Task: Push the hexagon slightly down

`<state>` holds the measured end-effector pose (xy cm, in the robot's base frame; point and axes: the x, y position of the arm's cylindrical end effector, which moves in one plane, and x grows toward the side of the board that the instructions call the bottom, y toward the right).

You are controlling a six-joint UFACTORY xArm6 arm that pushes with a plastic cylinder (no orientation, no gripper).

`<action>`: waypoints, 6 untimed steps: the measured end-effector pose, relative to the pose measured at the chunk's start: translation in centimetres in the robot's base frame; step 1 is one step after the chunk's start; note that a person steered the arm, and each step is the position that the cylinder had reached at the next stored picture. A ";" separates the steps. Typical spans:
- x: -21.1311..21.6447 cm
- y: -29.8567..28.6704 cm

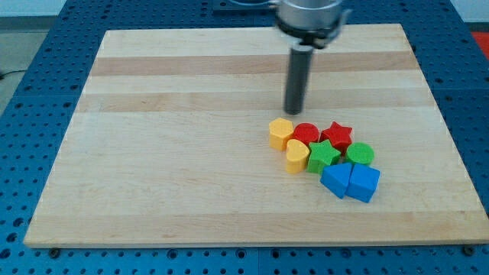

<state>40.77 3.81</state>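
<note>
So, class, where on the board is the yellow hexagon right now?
The yellow hexagon sits right of the board's centre, at the upper-left corner of the block cluster, beside the red cylinder and above the yellow heart; my tip is just above it.

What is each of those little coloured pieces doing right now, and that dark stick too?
My tip: just above the cluster, touching nothing.
Yellow hexagon: flat, beside red cylinder.
Yellow heart: against green star.
Red star: flat.
Green cylinder: flat.
Blue blocks: side by side.

Arm (pixel 309 15) cut off at top.
</note>
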 end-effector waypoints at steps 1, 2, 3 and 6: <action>2.9 -0.6; 3.8 -2.3; 4.7 -4.0; 8.5 -4.0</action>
